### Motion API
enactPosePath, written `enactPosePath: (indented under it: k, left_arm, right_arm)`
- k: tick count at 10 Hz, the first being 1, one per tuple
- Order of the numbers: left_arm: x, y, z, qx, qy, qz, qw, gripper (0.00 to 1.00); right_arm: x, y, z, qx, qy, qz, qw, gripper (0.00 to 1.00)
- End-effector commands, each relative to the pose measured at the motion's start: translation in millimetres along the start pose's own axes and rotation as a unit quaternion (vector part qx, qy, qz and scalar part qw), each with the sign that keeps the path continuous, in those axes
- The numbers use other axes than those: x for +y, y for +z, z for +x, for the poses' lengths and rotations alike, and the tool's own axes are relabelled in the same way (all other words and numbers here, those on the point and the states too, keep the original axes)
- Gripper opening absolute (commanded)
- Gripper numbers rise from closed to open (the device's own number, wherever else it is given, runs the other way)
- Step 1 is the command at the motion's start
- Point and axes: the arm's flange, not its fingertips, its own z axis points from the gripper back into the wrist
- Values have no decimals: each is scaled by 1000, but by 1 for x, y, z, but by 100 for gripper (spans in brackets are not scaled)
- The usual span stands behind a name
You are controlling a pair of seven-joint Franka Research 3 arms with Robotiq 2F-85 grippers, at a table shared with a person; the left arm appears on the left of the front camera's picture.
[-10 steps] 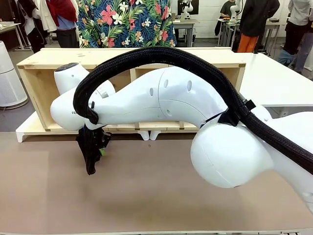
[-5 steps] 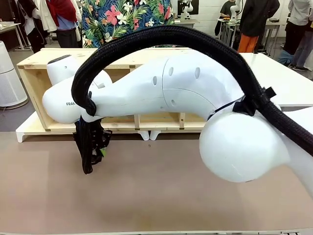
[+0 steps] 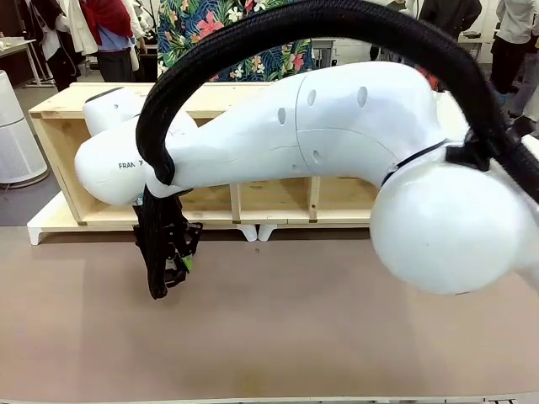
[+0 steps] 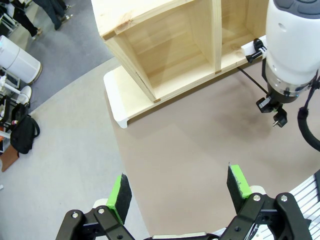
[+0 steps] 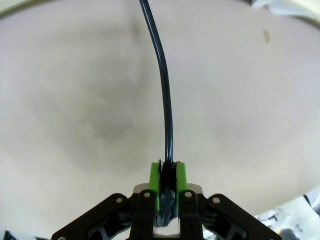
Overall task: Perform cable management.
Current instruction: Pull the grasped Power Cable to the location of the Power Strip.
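Cable (image 5: 164,90) rises from the bottom centre of the right wrist view, thin, round and glossy black. It is clamped between the green pads (image 5: 154,176) of the right gripper (image 5: 167,167), which is clenched tight on it. From there it curves gently to the top edge over the matte brown table (image 5: 75,110).

In the left wrist view the left gripper (image 4: 179,190) sits along the bottom edge with its pads spread wide, grasping nothing, above the table's rim and the grey floor (image 4: 55,150). This view gives us the cord's farther run. Near the right edge it stretches as a straight thin line from the right gripper up toward the foot of the shelf (image 4: 165,50), and a small black plug (image 4: 279,120) hangs just beside the gripper's tips.

In the front view the thick braided hose (image 3: 337,17), coarse and matte, arches over the smooth white right arm (image 3: 337,126). It drops in front of that gripper at centre left, so we cannot tell the cord apart there. Behind it stands the pale wooden shelf with open square compartments, and farther off a person in a floral shirt (image 3: 227,34).
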Motion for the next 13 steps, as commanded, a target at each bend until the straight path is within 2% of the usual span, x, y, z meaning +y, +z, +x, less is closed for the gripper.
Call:
enactPosePath:
  k: [1, 8, 13]
  left_arm:
    - [0, 0, 0, 2, 0, 0, 1000, 100]
    - [0, 0, 0, 2, 0, 0, 1000, 100]
    - [0, 0, 0, 2, 0, 0, 1000, 100]
  right_arm:
    - [-30, 5, -24, 14, 3, 4, 1000, 15]
    - [-114, 16, -61, 0, -73, 20, 997, 15]
    - [-164, 11, -74, 0, -137, 12, 991, 15]
